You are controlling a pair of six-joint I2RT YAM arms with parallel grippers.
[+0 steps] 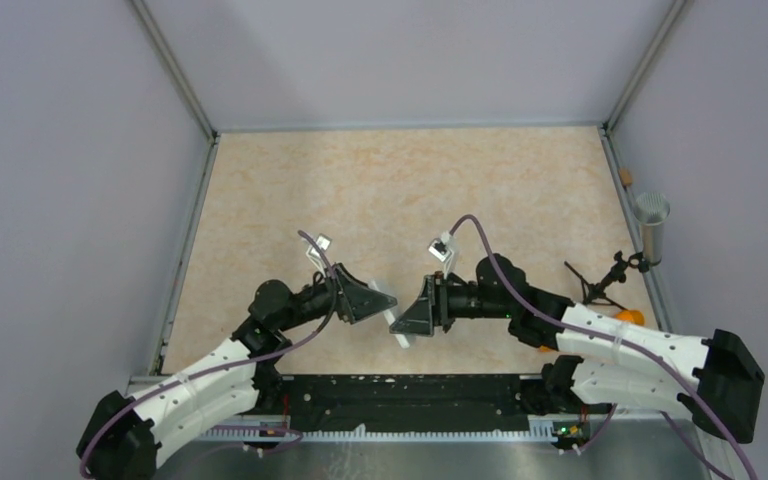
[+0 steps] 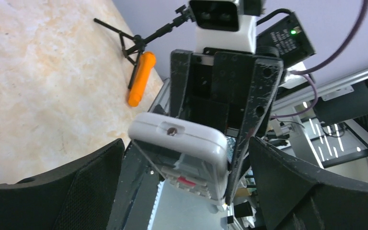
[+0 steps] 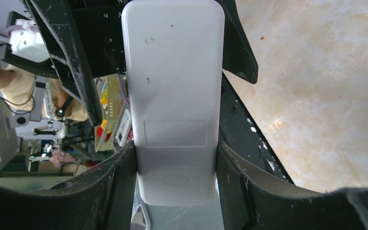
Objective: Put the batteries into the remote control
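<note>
The remote control (image 1: 397,325) sat between the two pincers, near the front middle of the bench (image 1: 410,190). In the right wrist view its plain white back (image 3: 172,96) faced the camera and ran lengthwise away from it. A faint rectangular outline showed across the lower half.

The right pincer (image 1: 417,313) was pinching the remote control by its long edges. Its two dark fingers (image 3: 110,191) pressed against either side of the lower part of the casing. The right arm reached in from the near right corner, forearm low and roughly level, wrist pointing left toward the centre.

The left pincer (image 1: 368,300) faced it from the other side, spread wide. In the left wrist view its fingers (image 2: 76,191) stood well out on both sides of the remote control's end (image 2: 182,148) without touching it. That end showed a small screw, and the grey front with a red button was turned downward. The left arm came up from the near left corner, elbow bent, wrist aimed right, so the two pincers met almost nose to nose.

Off to the right near the bench edge lay an orange tapered object (image 1: 628,316), just beside a small black tripod (image 1: 600,282). A metal cylinder (image 1: 651,228) stood upright beyond them.
</note>
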